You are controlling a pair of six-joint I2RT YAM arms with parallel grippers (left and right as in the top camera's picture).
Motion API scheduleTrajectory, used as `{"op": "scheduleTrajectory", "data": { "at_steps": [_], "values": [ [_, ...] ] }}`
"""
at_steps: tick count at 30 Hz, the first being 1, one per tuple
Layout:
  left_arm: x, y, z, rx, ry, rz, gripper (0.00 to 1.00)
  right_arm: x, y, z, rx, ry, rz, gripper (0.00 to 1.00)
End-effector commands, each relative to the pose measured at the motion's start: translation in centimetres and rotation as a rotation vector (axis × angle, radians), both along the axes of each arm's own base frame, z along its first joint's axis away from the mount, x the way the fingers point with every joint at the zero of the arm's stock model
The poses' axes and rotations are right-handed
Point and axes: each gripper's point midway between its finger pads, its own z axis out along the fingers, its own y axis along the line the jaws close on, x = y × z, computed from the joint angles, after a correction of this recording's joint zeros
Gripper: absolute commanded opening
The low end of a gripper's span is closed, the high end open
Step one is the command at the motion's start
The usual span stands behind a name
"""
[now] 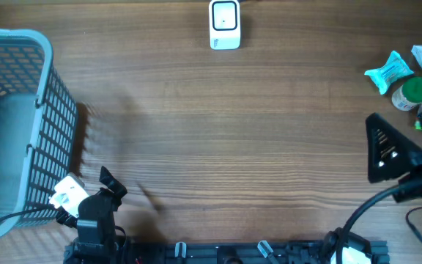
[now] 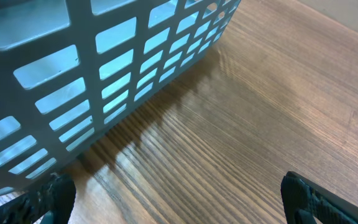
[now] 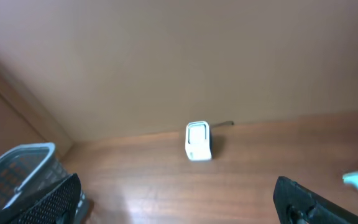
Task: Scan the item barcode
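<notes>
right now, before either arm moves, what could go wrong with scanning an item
The packet and green-capped bottle sit bunched together, so the open right gripper may nudge one while taking another. The left gripper hangs close beside the basket wall; a swing could bump it. The scanner stands far across the table, so a loose grip might drop the item on the way.

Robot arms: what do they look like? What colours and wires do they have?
Both are mostly black. The left arm carries a white boxy part near its wrist; the right arm trails a thick black cable. The fingers are black, wedge-shaped and rough-textured.
</notes>
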Motion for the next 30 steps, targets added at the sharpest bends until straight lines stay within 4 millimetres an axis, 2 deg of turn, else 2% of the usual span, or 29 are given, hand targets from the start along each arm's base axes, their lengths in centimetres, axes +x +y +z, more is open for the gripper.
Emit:
{"op": "scheduleTrajectory", "data": {
  "at_steps": [1, 3, 6, 10, 11, 13, 17, 21, 22, 23, 25, 28, 30],
  "values": [
    [0.0, 0.1, 0.0, -0.003, -0.003, 0.006, 1.00, 0.3, -3.5, -1.3, -0.034, 0.060, -0.207, 1.00],
    [0.0, 0.1, 0.0, -0.002, -0.003, 0.006, 1.00, -0.4, -3.3, -3.6, 0.048, 0.168, -0.223, 1.00],
    [0.0, 0.1, 0.0, -0.002, -0.003, 0.006, 1.00, -0.5, -3.6, -3.2, 0.060, 0.151, -0.246, 1.00],
    [0.0, 0.1, 0.0, -0.003, -0.003, 0.006, 1.00, -1.0, -1.6, -0.9, -0.025, -0.074, -0.129, 1.00],
    [0.0, 0.1, 0.0, -0.002, -0.003, 0.006, 1.00, -1.2, -1.3, -0.8, -0.036, -0.133, -0.111, 1.00],
    [0.0, 0.1, 0.0, -0.002, -0.003, 0.006, 1.00, -1.5, -0.5, -2.0, -0.055, -0.272, -0.063, 1.00],
    [0.0, 0.1, 0.0, -0.003, -0.003, 0.006, 1.00, -0.3, 0.9, -7.2, -0.042, -0.547, 0.023, 1.00],
    [0.0, 0.1, 0.0, -0.002, -0.003, 0.006, 1.00, 1.9, 0.9, -11.9, -0.043, -0.652, 0.021, 1.00],
    [0.0, 0.1, 0.0, -0.002, -0.003, 0.006, 1.00, 2.4, 0.6, -12.9, -0.040, -0.646, 0.007, 1.00],
    [0.0, 0.1, 0.0, -0.003, -0.003, 0.006, 1.00, 3.2, -0.1, -15.0, -0.018, -0.616, -0.037, 1.00],
    [0.0, 0.1, 0.0, -0.002, -0.003, 0.006, 1.00, 4.0, -1.7, -17.5, 0.029, -0.581, -0.129, 1.00],
    [0.0, 0.1, 0.0, -0.002, -0.003, 0.006, 1.00, 5.0, -2.0, -20.0, 0.024, -0.529, -0.146, 1.00],
    [0.0, 0.1, 0.0, -0.003, -0.003, 0.006, 1.00, 5.9, -2.5, -22.5, 0.030, -0.459, -0.185, 1.00]
  ]
}}
